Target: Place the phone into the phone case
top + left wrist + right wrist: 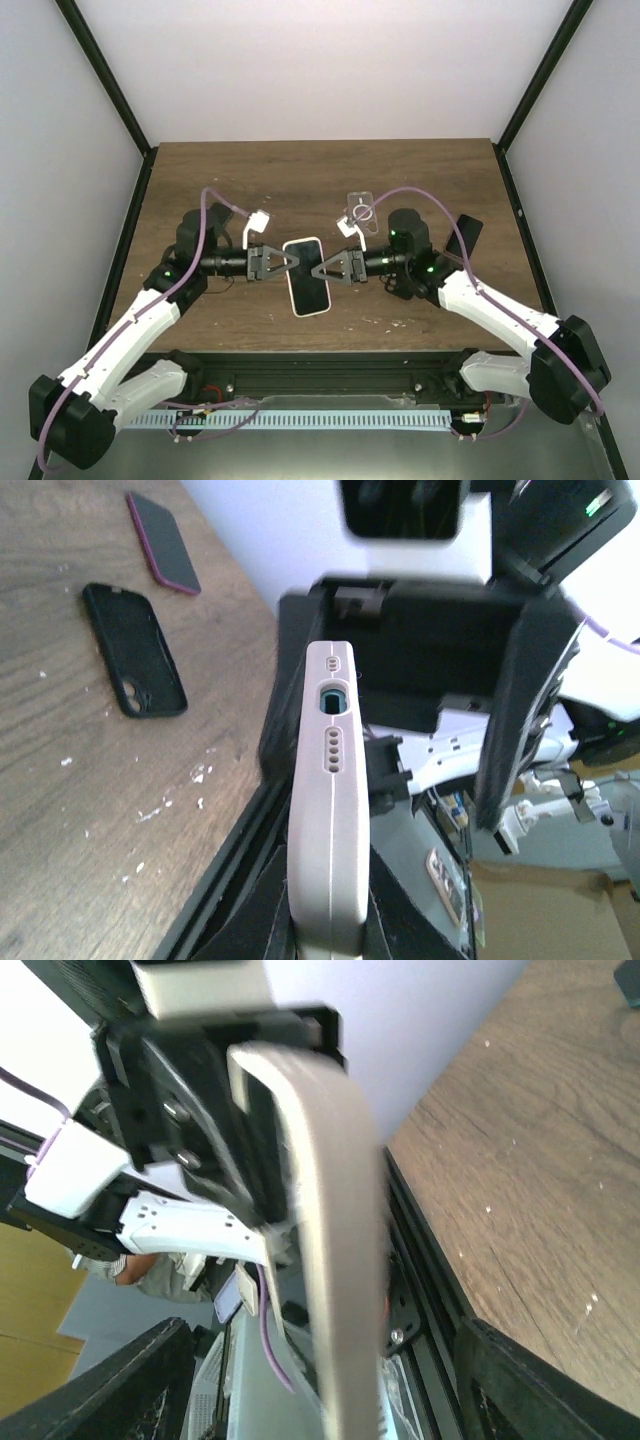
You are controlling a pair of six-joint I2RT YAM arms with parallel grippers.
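Phone (308, 280) sits centre frame, held above the table (200, 180). The left gripper (288, 264) is pinching its left edge, jaws narrow on it. The right gripper (320, 270) is at the opposite edge, jaws wide, gripping nothing. A pale case (330, 830) looks wrapped around the phone. My call: close squarely across the edges, press the corners home, keep the left steady.

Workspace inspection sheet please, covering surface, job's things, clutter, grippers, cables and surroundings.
Surface: wooden table, white specks.
Job's things: phone in a pale case, held off the table.
Clutter: black case and dark phone lying flat; clear flat item.
Grippers: left gripper shut on the phone; right gripper open, fingers either side of it.
Cables: purple cable along each arm.
Surroundings: pale walls, black frame posts.
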